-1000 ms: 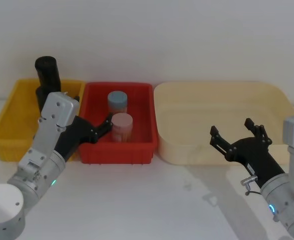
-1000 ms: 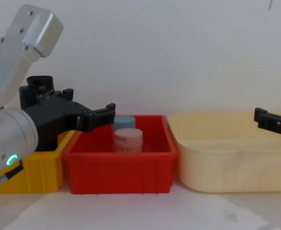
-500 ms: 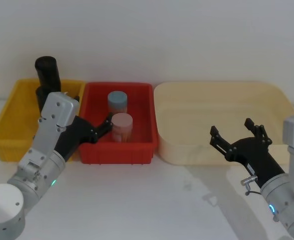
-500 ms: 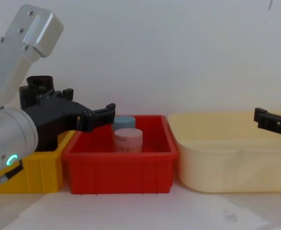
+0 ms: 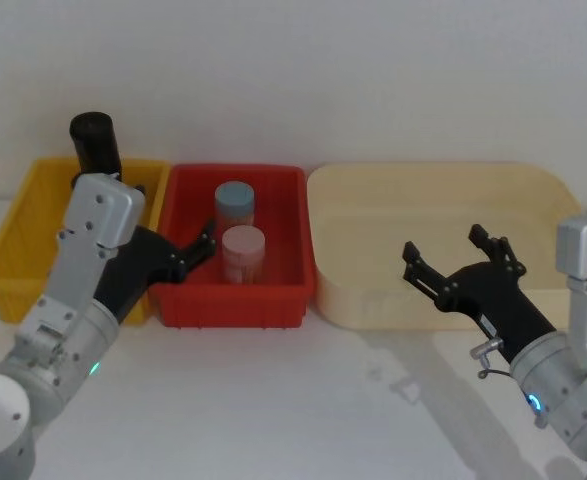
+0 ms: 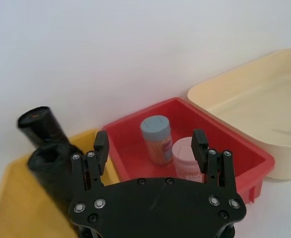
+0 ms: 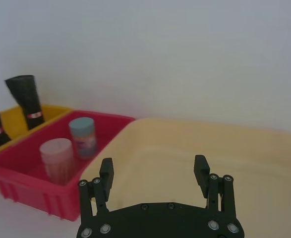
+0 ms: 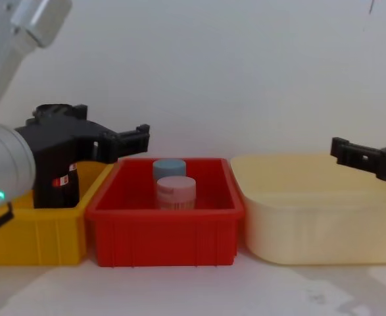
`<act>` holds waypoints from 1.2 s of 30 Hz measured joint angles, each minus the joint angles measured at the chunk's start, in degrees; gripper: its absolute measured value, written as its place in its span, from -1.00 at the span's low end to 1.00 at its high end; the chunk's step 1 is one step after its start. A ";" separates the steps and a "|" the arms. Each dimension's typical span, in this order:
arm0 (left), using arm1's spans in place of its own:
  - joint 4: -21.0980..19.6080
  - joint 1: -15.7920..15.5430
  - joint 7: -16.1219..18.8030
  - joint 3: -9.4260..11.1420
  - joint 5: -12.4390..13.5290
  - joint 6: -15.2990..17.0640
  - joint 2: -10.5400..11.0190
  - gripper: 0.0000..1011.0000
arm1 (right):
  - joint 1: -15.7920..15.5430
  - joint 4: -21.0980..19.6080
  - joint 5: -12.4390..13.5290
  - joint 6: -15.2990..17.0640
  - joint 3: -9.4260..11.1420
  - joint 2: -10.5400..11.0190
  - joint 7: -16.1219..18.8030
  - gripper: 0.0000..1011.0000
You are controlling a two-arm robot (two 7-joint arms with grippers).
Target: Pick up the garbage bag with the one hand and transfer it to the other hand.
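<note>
Two black rolls stand upright in the yellow bin (image 5: 13, 240). The nearer, thicker one is the garbage bag (image 6: 51, 161), its red-and-white label showing in the chest view (image 8: 51, 191). A similar roll (image 5: 95, 145) stands behind it. My left gripper (image 5: 173, 212), on the green-ringed arm, hovers open well above bin-rim height over the border of the yellow and red bins, just right of the rolls and holding nothing. In the left wrist view the left gripper (image 6: 150, 139) points towards the red bin. My right gripper (image 5: 448, 245), on the blue-ringed arm, is open and empty over the cream tub's front rim.
The red bin (image 5: 273, 300) holds a blue-lidded jar (image 5: 235, 203) and a pink-lidded jar (image 5: 243, 252). A large cream tub (image 5: 373, 300) stands to its right. A white wall runs close behind all three containers. Bare white tabletop lies in front.
My left gripper has moved slightly up and left. My right gripper has shifted left and slightly forward over the tub's rim.
</note>
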 joint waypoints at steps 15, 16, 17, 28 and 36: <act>-17.02 12.47 4.84 -9.94 -3.35 9.07 3.74 0.98 | 8.93 5.16 3.73 2.78 -3.85 -1.44 8.86 0.98; -17.34 12.89 4.69 -10.58 -3.63 9.16 3.96 0.98 | 9.96 5.95 3.79 3.00 -4.37 -1.79 9.20 0.98; -17.60 13.29 4.48 -11.18 -4.03 9.23 4.19 0.98 | 10.41 6.28 3.83 3.18 -4.59 -1.95 9.57 0.98; -13.49 12.28 -1.99 -16.32 -9.76 8.04 6.26 0.98 | 23.94 19.26 3.02 5.66 -11.13 -7.79 13.79 0.98; -6.43 7.81 -7.08 -16.56 -12.53 5.96 5.92 0.98 | 31.22 27.05 1.74 6.89 -14.70 -10.78 15.68 0.98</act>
